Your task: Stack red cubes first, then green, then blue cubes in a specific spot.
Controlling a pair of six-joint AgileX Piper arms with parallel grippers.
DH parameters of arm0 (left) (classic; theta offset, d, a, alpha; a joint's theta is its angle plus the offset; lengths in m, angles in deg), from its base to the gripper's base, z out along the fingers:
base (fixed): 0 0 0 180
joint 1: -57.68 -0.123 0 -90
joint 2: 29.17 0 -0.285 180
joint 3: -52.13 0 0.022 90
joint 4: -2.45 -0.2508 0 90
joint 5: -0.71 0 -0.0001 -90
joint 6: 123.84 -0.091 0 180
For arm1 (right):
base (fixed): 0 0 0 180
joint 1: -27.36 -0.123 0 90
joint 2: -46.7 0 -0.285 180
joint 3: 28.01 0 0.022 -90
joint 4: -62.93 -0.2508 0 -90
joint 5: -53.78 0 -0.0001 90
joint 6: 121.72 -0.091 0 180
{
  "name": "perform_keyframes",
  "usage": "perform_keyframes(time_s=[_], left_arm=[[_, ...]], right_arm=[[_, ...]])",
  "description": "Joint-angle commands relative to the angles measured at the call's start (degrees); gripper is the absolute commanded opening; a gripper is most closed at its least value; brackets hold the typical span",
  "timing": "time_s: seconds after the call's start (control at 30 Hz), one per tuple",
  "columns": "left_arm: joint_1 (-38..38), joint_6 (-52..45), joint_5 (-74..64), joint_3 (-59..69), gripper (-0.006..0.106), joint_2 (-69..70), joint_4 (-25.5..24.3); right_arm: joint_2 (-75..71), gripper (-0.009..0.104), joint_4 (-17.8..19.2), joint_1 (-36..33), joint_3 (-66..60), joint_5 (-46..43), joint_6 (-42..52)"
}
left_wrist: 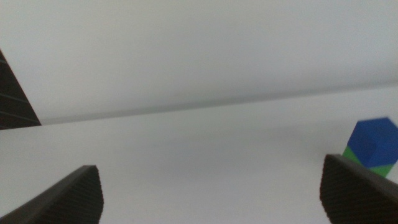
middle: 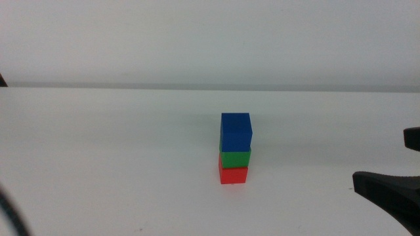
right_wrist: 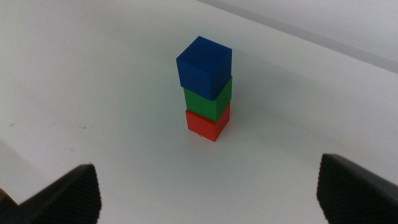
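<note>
**Three cubes stacked, both grippers clear**

Where the white table (middle: 98, 164) lies bare near its middle, we see a three-cube tower standing on the specific spot: the red cube (middle: 233, 174) sits on the tabletop, the green cube (middle: 235, 158) rests directly on it, and the blue cube (middle: 235, 132) tops the pile. The stack's long axis runs straight up, with no lean that we can make out. In the right wrist view the red cube (right_wrist: 208, 124), green cube (right_wrist: 208, 101) and blue cube (right_wrist: 204, 66) each turn a vertical edge toward that camera, and the blue one looks twisted slightly off the two beneath it.

Our right gripper (right_wrist: 208, 186) hangs back from the tower, aimed at it, its jaws spread wide with nothing between them; in the middle view it shows only as a dark shape (middle: 394, 190) at the right edge, well apart from the cubes.

Our left gripper (left_wrist: 211, 193) waits off to the side, jaws likewise far apart and empty. Its camera catches just the blue cube (left_wrist: 373, 142) and a sliver of the green cube (left_wrist: 354, 155) beside one jaw.
</note>
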Motion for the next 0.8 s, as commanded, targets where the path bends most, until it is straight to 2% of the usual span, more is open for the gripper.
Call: perform_keyframes(time_s=[0.0, 0.23, 0.63, 0.7, 0.77], left_arm=[[-1.7, -0.1, 0.4, 0.4, 0.094, 3.2, 2.1], [-2.5, -0.1, 0.6, 0.4, 0.094, 9.7, 2.0], [-2.5, -0.1, 2.0, 4.0, 0.094, 10.1, 2.6], [-2.5, -0.1, 3.8, 7.0, 0.094, 10.2, 1.6], [-2.5, -0.1, 7.8, 11.2, 0.094, 11.2, -0.4]], right_arm=[[-0.2, 0.093, 0.0, 0.3, -0.1, -0.8, 0.2], [-0.2, 0.093, 0.0, 0.3, -0.1, -0.8, 0.2], [-0.2, 0.093, -0.1, 0.3, -0.7, -1.0, 0.2], [-0.9, 0.093, -0.1, 0.3, -3.8, -5.3, 0.2], [-3.7, 0.093, 0.0, 0.5, -9.5, -14.2, 0.2]])
